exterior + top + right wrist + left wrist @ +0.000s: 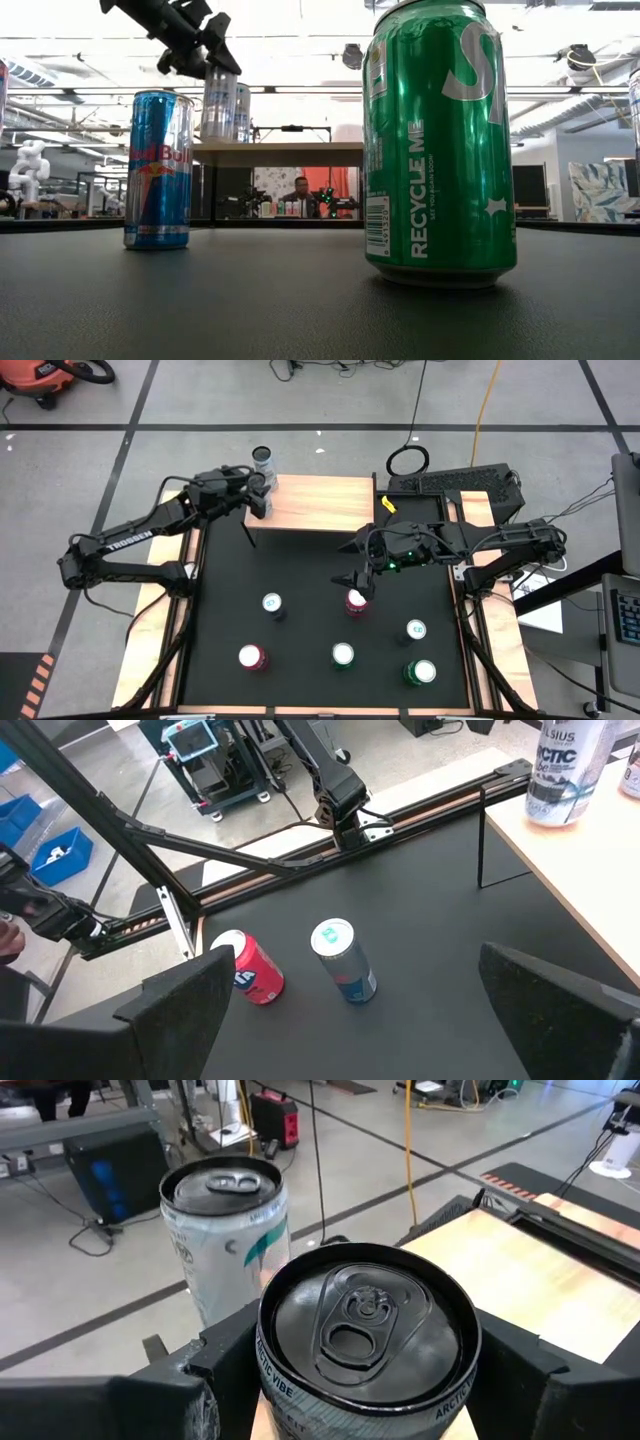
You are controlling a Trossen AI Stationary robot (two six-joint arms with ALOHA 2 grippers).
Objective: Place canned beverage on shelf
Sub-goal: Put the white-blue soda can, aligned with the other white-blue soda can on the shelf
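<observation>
The shelf [320,502] is a light-wood board on black legs at the table's far side. My left gripper [260,495] is over the shelf's left end, shut on a silver can with a black top [365,1330]. A second silver can [263,458] stands on its base at the shelf's far left corner, just behind the first [225,1220]. My right gripper [357,582] is open and empty at mid-table. It hovers just on the far side of a red can [356,601] that stands on the black mat. My left gripper pinches the can's upper wall [262,1380] between its two fingers [215,1375], one on each side, just under the rim. The fingers come slanting down from the table's left. The can is upright with its base at the shelf board [218,135]. I cannot tell whether it rests there.
Several more cans stand on the black mat: a blue one [272,603], a red one [250,657], and green and silver ones [343,654] [416,629] [420,672] toward the near edge. The shelf's right part is bare wood. A person sits in the room beyond [300,190].
</observation>
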